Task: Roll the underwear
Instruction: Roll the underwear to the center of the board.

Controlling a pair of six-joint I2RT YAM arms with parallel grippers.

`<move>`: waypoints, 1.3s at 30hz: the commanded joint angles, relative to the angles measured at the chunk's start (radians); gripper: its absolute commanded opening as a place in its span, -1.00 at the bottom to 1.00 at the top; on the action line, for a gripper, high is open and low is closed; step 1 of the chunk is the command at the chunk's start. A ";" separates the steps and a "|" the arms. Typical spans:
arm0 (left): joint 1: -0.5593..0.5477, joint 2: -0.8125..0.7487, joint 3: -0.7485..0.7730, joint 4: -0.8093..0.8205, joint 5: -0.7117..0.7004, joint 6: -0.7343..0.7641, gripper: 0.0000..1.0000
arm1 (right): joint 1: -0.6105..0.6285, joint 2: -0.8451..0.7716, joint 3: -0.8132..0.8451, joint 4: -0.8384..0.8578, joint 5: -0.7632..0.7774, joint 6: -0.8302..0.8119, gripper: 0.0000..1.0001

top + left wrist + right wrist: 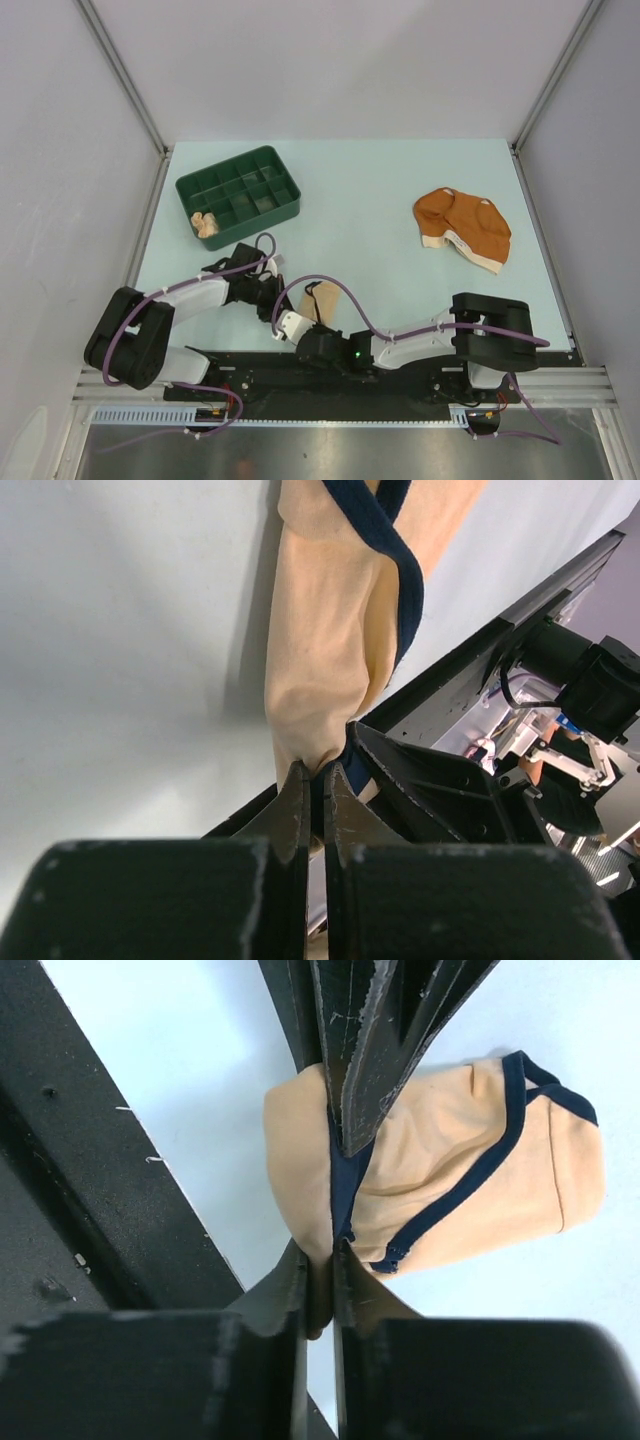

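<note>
Cream underwear (450,1180), pinched by left gripper (312,772), pinched by right gripper (320,1253)

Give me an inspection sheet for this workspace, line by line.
surface: pale blue table, metal rail at near edge
job's things: cream underwear at near edge; orange underwear lying loose, far right; peach underwear bundled in a tray compartment
clutter: green tray, far left
grippers: left gripper and right gripper, jaws shut on cream underwear
cables: purple cables loop along both arms
surroundings: grey walls
</note>
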 commanded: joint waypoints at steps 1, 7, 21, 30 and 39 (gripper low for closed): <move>0.007 0.000 0.003 0.024 0.042 0.016 -0.93 | 0.003 -0.005 -0.005 0.066 -0.009 0.003 -1.00; 0.065 -0.057 -0.007 0.068 -0.013 -0.007 0.26 | -0.072 -0.068 -0.005 0.011 -0.256 0.063 -1.00; 0.109 -0.343 -0.150 0.177 -0.332 -0.036 0.69 | -0.389 -0.034 -0.006 0.023 -0.889 0.197 -1.00; 0.092 -0.520 -0.230 0.298 -0.306 0.001 0.66 | -0.506 0.049 -0.005 0.078 -1.093 0.275 -1.00; -0.006 -0.529 -0.305 0.448 -0.306 0.002 0.56 | -0.621 0.099 -0.003 0.098 -1.208 0.345 -1.00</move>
